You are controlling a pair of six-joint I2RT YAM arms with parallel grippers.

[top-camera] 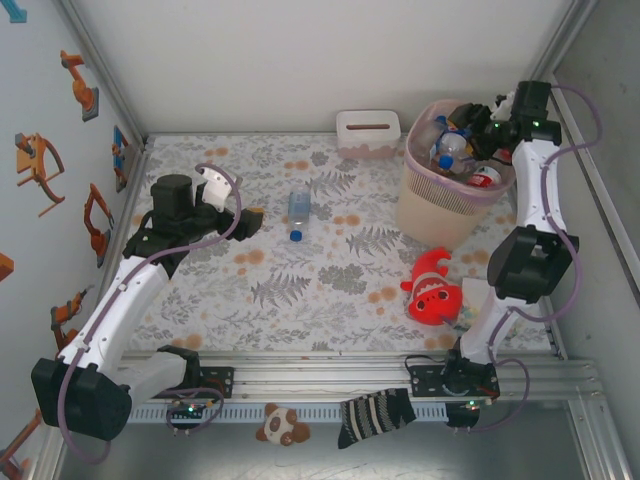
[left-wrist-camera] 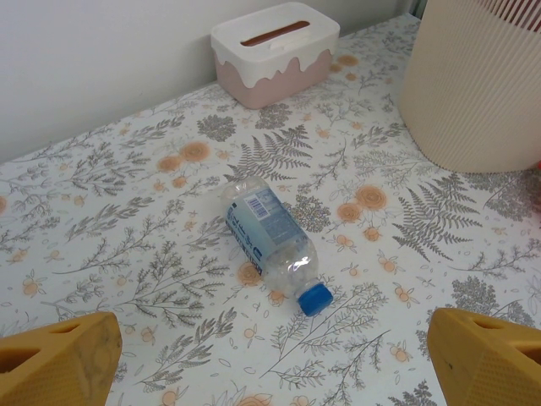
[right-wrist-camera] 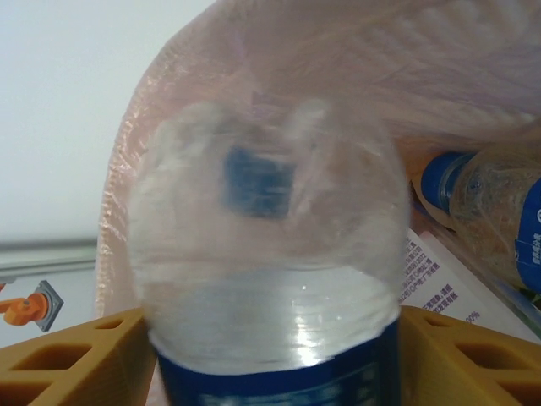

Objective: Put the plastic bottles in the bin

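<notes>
One clear bottle with a blue cap and label (top-camera: 299,212) (left-wrist-camera: 269,241) lies on its side on the floral table, cap towards the arms. My left gripper (top-camera: 250,222) (left-wrist-camera: 272,348) hovers open just short of it, nothing between its yellow fingers (left-wrist-camera: 63,355). The pink-beige bin (top-camera: 440,215) (left-wrist-camera: 473,93) stands at the back right with several bottles (top-camera: 452,150) (right-wrist-camera: 499,211) inside. My right gripper (top-camera: 470,135) (right-wrist-camera: 270,359) is over the bin's rim, letting go of a clear bottle with a dark blue label (right-wrist-camera: 270,254) that points into the bin.
A white and pink tissue box (top-camera: 368,133) (left-wrist-camera: 275,51) sits at the back wall left of the bin. A red clownfish plush (top-camera: 432,290) lies in front of the bin by the right arm. A striped sock (top-camera: 375,415) and a small panda toy (top-camera: 282,425) lie below the rail.
</notes>
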